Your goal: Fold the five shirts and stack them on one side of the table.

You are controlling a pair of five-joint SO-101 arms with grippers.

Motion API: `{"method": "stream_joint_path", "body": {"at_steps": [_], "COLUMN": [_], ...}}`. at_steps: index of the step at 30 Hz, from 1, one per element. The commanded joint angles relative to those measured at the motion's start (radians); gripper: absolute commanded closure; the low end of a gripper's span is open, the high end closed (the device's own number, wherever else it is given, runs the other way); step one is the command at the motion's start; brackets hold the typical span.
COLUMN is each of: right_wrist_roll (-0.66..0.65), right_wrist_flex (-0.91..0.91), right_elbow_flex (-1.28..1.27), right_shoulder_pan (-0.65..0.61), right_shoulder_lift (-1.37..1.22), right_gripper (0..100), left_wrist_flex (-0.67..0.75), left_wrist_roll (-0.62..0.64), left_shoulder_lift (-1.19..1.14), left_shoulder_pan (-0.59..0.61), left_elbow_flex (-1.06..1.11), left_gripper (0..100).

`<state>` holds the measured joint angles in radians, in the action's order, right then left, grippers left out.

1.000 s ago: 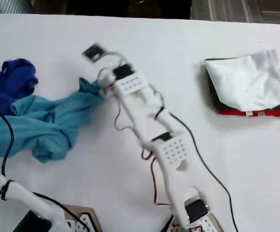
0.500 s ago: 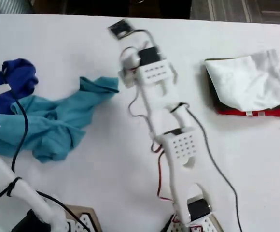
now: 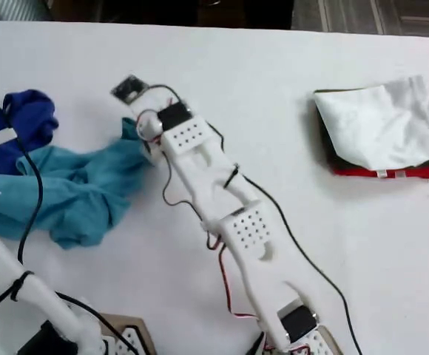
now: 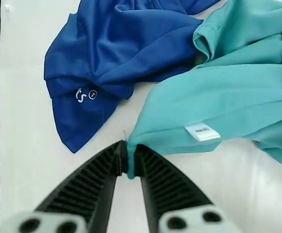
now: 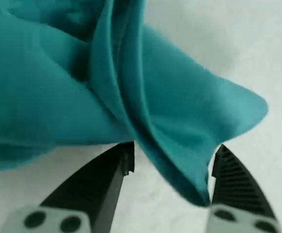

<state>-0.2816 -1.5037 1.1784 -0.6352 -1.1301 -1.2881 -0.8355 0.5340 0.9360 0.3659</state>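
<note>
the teal shirt (image 3: 74,188) lies crumpled toward the left edge of the tabletop (image 3: 274,81), touching the blue shirt (image 3: 15,122), also unfolded, at that edge. the left gripper (image 4: 128,158) is clamped on the teal hem. the right gripper (image 5: 172,160) stands spread astride a teal corner, not gripping. near the right edge sits a stack (image 3: 381,129), apparently three folded shirts. judged: three done, two remaining.

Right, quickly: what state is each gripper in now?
Left gripper: shut on the teal shirt edge.
Right gripper: open, jaws astride a fold of it.
</note>
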Motion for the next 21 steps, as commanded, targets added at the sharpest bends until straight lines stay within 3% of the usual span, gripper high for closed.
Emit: {"method": "stream_joint_path", "body": {"at_steps": [1, 4, 5, 15, 21], "right_wrist_roll": [-0.002, -0.057, -0.074, -0.092, -0.089], "right_wrist_flex": [0.091, 0.133, 0.127, -0.031, -0.157], "right_elbow_flex": [0.041, 0.080, 0.114, 0.413, 0.358], "right_shoulder_pan": [0.045, 0.117, 0.143, 0.302, 0.166], "right_shoulder_lift": [-0.016, 0.002, 0.012, 0.114, 0.105], "right_gripper": [78.7, 97.1, 99.1, 97.9, 95.1], "left_wrist_flex": [-0.002, -0.003, -0.006, -0.037, -0.037], "left_wrist_roll": [0.006, 0.006, 0.006, 0.012, 0.012], "left_shoulder_lift": [0.029, 0.029, 0.029, 0.037, 0.037], "left_shoulder_pan": [-0.006, -0.006, -0.006, -0.072, -0.075], "left_elbow_flex": [-0.018, -0.018, -0.018, -0.019, -0.019], "left_gripper": [97, 97, 97, 97, 97]}}
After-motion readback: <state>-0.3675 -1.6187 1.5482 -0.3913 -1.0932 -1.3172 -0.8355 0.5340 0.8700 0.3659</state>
